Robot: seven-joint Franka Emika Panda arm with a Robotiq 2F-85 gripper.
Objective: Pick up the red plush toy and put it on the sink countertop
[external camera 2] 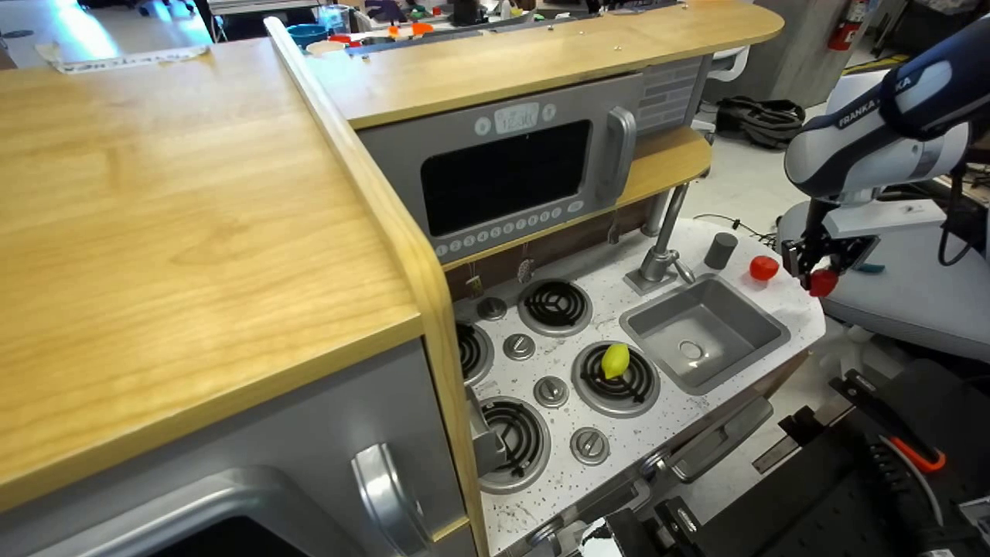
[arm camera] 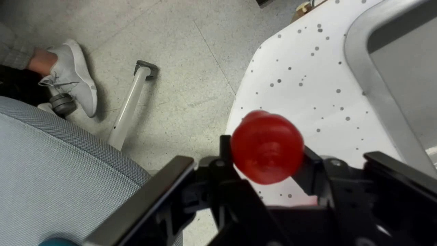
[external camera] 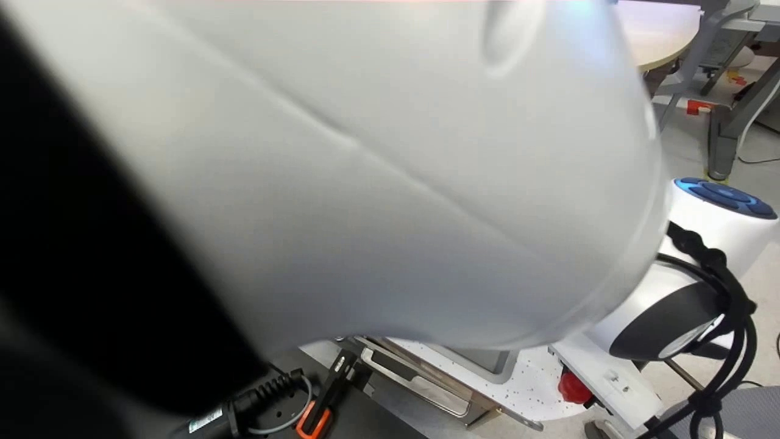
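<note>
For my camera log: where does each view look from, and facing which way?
An exterior view: close to the white arm, which fills much of it, facing down toward the sink countertop.
An exterior view: high near a wooden cabinet top, facing down across burners to the sink; arm and gripper at frame right.
Wrist view: on the wrist, facing down past gripper and held red plush toy to floor and countertop.
Both exterior views share arm, sink and countertop.
</note>
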